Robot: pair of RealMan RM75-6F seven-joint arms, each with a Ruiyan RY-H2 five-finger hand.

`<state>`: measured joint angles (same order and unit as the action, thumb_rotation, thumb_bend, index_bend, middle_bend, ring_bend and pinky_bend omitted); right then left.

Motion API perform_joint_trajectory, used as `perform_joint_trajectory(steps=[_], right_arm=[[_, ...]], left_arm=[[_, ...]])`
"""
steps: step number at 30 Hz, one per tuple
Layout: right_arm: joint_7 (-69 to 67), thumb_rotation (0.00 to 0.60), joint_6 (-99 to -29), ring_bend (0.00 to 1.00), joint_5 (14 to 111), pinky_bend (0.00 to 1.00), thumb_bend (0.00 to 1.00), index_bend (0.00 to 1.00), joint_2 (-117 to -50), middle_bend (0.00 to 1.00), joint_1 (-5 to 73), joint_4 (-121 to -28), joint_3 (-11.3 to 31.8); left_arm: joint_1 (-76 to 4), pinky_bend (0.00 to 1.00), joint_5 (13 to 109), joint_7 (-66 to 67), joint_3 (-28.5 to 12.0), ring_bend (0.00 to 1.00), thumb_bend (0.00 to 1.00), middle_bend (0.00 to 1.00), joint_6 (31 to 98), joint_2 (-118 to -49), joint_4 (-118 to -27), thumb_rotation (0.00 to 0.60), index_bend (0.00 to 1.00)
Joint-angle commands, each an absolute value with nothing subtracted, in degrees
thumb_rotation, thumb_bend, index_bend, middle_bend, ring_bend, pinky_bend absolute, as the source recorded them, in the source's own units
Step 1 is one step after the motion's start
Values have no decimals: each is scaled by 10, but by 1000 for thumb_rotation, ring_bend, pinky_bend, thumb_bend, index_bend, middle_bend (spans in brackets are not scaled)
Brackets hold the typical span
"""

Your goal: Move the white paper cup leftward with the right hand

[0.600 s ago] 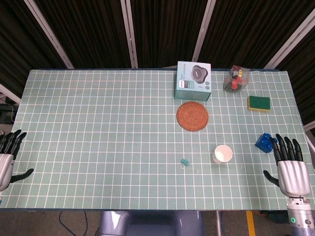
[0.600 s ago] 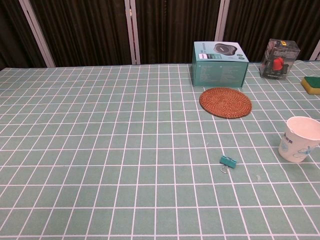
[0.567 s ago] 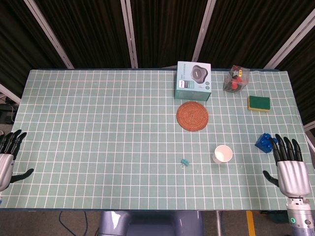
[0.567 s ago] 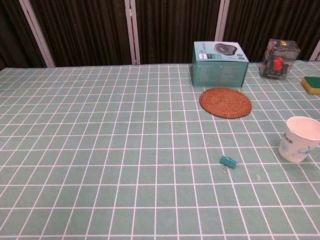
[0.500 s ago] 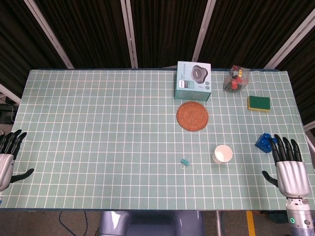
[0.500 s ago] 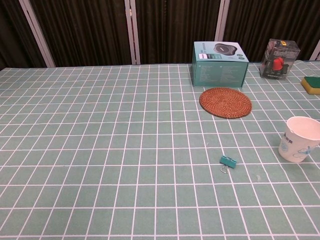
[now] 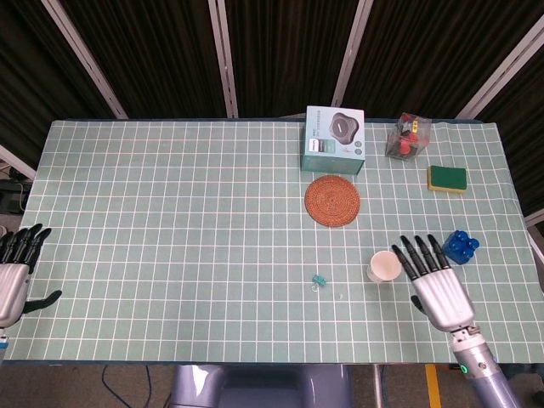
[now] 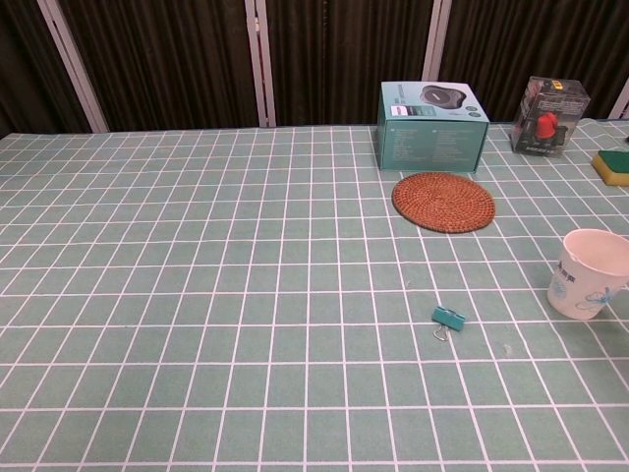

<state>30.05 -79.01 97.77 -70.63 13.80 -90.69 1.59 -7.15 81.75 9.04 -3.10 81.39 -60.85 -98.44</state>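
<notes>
The white paper cup (image 7: 384,266) stands upright on the green checked table, right of centre near the front; in the chest view the cup (image 8: 591,272) sits at the right edge. My right hand (image 7: 435,280) is just to the cup's right, fingers spread and pointing away from me, holding nothing; whether its fingertips touch the cup cannot be told. This hand is out of the chest view. My left hand (image 7: 15,270) hovers above the table's far left edge, fingers apart and empty.
A teal binder clip (image 7: 320,280) lies left of the cup. Behind it lies a round woven coaster (image 7: 332,201), then a teal box (image 7: 335,139). A blue toy block (image 7: 461,246), a sponge (image 7: 447,178) and a clear case (image 7: 408,138) occupy the right side.
My right hand has moved left from the table's right edge, past the blue block, to just beside the cup. The cup and left hand stay put.
</notes>
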Motion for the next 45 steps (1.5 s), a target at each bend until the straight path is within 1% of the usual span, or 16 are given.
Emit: perform_joint_trajectory(steps=[1, 6, 11, 17, 21, 31, 33, 36, 38, 40, 43, 45], right_arm=[[396, 600, -707, 0, 1018, 0, 0, 0, -710, 0, 194, -926, 10], [464, 600, -640, 0, 1014, 0, 0, 0, -736, 0, 231, -915, 17], [529, 600, -595, 0, 1001, 0, 0, 0, -754, 0, 247, -900, 15], [590, 600, -573, 0, 997, 0, 0, 0, -775, 0, 260, -871, 17], [627, 600, -551, 0, 955, 0, 0, 0, -777, 0, 253, -861, 16], [670, 600, -544, 0, 912, 5, 0, 0, -785, 0, 245, -831, 9], [678, 600, -549, 0, 911, 48, 0, 0, -789, 13, 244, -819, 8], [673, 600, -560, 6, 914, 208, 15, 0, -797, 112, 244, -802, 4], [668, 600, -570, 63, 926, 343, 89, 6, -801, 211, 246, -789, 0], [660, 600, -581, 137, 938, 416, 178, 35, -806, 282, 246, -774, -4], [643, 600, -600, 191, 953, 466, 268, 78, -813, 333, 247, -752, -8], [626, 600, -611, 203, 962, 475, 282, 84, -816, 344, 247, -738, -10]], left_arm=[[-77, 0, 807, 94, -35, 0, 0, 0, 804, -614, -978, 600, 0], [-84, 0, 806, 95, -39, 0, 0, 0, 800, -625, -964, 600, 0], [-87, 0, 797, 89, -41, 0, 0, 0, 792, -631, -951, 600, 0], [-85, 0, 804, 89, -40, 0, 0, 0, 802, -632, -951, 600, 0], [-82, 0, 805, 89, -39, 0, 0, 0, 807, -628, -960, 600, 0], [-82, 0, 805, 88, -38, 0, 0, 0, 807, -625, -964, 600, 0], [-82, 0, 804, 88, -38, 0, 0, 0, 807, -624, -964, 600, 0], [-83, 0, 804, 90, -37, 0, 0, 0, 805, -624, -965, 600, 0], [-83, 0, 805, 90, -36, 0, 0, 0, 805, -624, -966, 600, 0], [-83, 0, 804, 91, -36, 0, 0, 0, 805, -625, -965, 600, 0], [-83, 0, 804, 91, -36, 0, 0, 0, 804, -625, -966, 600, 0], [-83, 0, 804, 91, -35, 0, 0, 0, 802, -624, -966, 600, 0]])
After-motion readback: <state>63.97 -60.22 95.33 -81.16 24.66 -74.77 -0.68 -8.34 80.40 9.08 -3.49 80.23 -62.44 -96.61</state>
